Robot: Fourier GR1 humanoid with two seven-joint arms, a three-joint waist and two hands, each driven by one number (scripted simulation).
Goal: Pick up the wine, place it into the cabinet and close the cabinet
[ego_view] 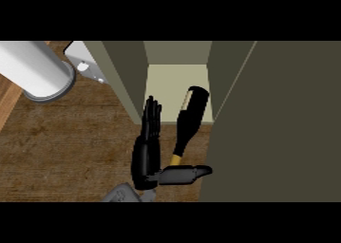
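The olive-grey cabinet [124,71] fills the upper and right part of the head view, its open door [285,123] a broad dark panel down the right and its pale inner floor [173,80] showing between the walls, all standing on the brown wooden counter [68,142]; a big white cylinder [29,69] lies at the upper left. One black hand [148,147] comes up from the lower edge just left of the door, fingers straight and pointing into the cabinet, thumb out to the right, gripping nothing; which hand it is cannot be told. The wine [189,118], a dark bottle with a yellow band on its neck, lies just right of those fingers, body on the cabinet floor and neck toward the thumb.
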